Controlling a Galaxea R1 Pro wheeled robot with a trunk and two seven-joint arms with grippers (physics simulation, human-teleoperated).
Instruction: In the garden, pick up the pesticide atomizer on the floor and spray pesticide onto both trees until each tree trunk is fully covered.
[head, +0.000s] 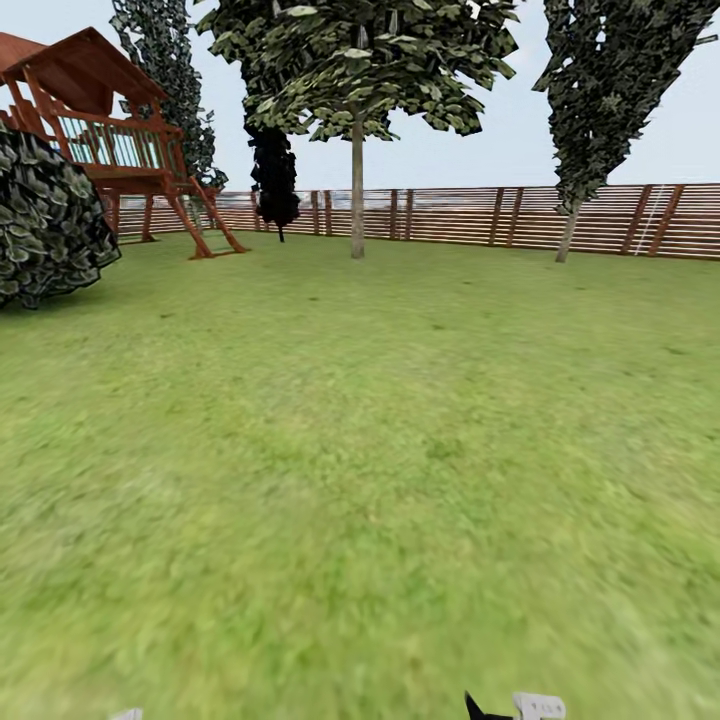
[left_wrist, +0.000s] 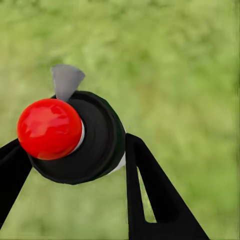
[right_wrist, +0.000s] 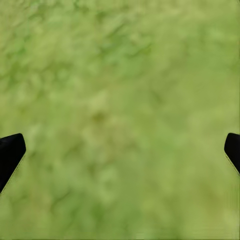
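On the left, the left tool (left_wrist: 75, 165) is clenched around the pesticide atomizer (left_wrist: 80, 135), its black fingers (left_wrist: 155, 195) pressing the dark round body on both sides, with the red knob (left_wrist: 49, 129) and grey nozzle tab (left_wrist: 66, 80) facing the wrist camera over blurred grass. In the head view the lawn (head: 360, 480) runs to the slatted fence (head: 480, 215); a wooden playhouse (head: 100, 140) and a round bush (head: 45, 220) stand far left, and the broad-canopied tree (head: 357, 60) with its bare trunk (head: 357, 190) rises well ahead, near the fence. On the right, the right tool (right_wrist: 120, 150) hangs released over grass, gripping nothing. The step in hand looks like the drive toward that trunk: best to steer straight at it, hold the atomizer level and firmly gripped, and stop near enough that the nozzle can face the bark squarely
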